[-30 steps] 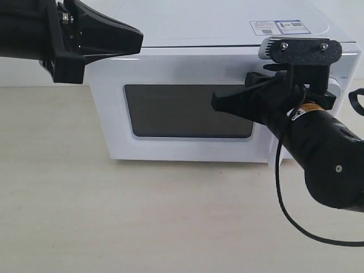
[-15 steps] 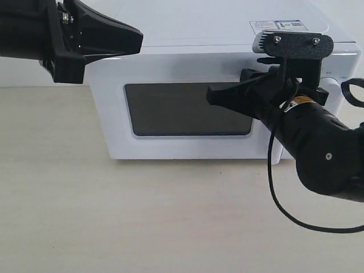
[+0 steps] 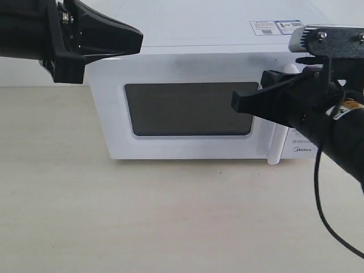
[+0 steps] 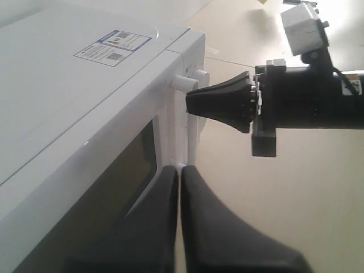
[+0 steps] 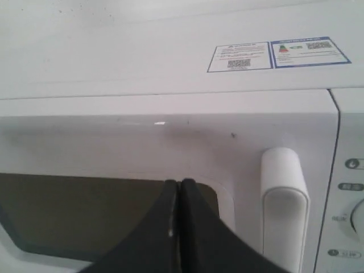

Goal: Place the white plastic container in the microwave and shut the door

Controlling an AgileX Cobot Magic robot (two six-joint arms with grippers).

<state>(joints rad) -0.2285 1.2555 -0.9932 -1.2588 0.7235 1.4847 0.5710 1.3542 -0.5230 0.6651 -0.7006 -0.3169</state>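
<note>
The white microwave (image 3: pixel 210 40) stands at the back of the table with its door (image 3: pixel 187 109) closed flat against the body; the dark mesh window faces me. The tall white bar handle (image 3: pixel 275 142) shows beside the right gripper (image 3: pixel 238 102), which is shut on nothing and hovers just in front of the door's right side. My left gripper (image 3: pixel 139 40) is shut and empty, held high at the microwave's upper left corner. In the right wrist view the handle (image 5: pixel 284 199) sits beside the closed tips. The white plastic container is out of view.
Pale wooden tabletop (image 3: pixel 142 216) spreads in front of the microwave. A black cable (image 3: pixel 327 227) hangs from the right arm. The control panel with the Midea logo (image 3: pixel 301 150) lies behind the right arm. Stickers (image 3: pixel 277 27) mark the microwave's top.
The right arm has pulled back to the right, away from the door, uncovering the handle. The door stays closed. The left arm has not moved.
</note>
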